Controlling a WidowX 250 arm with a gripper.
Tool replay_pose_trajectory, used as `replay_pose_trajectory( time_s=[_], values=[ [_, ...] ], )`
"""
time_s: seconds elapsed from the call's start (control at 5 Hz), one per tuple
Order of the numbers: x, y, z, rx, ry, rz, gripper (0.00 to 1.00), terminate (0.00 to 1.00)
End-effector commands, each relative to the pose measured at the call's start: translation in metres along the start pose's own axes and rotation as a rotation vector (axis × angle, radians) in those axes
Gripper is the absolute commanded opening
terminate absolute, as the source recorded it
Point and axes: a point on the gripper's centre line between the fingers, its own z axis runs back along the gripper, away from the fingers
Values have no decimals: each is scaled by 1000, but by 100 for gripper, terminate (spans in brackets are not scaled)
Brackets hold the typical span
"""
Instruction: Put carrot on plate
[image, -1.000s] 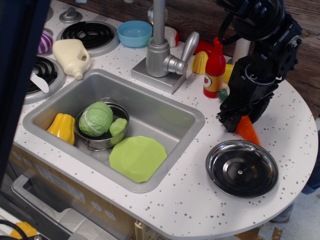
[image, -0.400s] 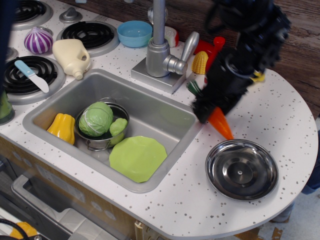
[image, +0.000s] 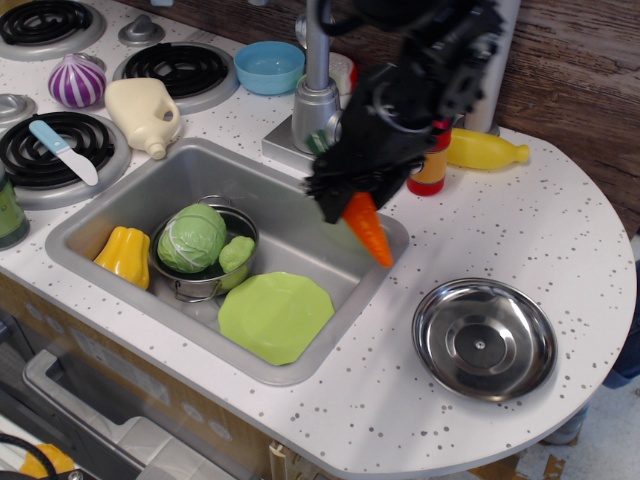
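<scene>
— One gripper (image: 345, 195), how does it stand?
— Clamped on the carrot (image: 368, 229), which hangs tip-down over the right end of the sink (image: 100, 215), well above the basin floor.
— And what's in the sink?
— A flat light green plate (image: 276, 316) with an angular rim, bare. Beside it a small metal pot (image: 200, 285) holding a cabbage (image: 191, 237), and a yellow squash (image: 125, 256) against the pot's left side.
— On the counter?
— A round shiny silver dish (image: 484, 340), with nothing in it.
</scene>
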Motion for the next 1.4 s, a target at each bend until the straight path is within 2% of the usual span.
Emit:
replay_pose_trajectory(
  time_s=[0.0, 0.2, 0.4, 0.6, 0.8, 1.0, 1.2],
  values=[
    [-4, 29, -11, -70, -13, -66, 0, 0],
    [-17, 36, -37, -103, 24, -273, 0, 0],
    [-21, 31, -57, -132, 14, -432, 0, 0],
    [-19, 26, -71, -163, 70, -554, 0, 0],
    [-23, 27, -76, -226, 34, -653, 100, 0],
    [-23, 27, -76, -226, 34, -653, 100, 0],
    [-23, 27, -76, -226, 34, -653, 100, 100]
  ],
)
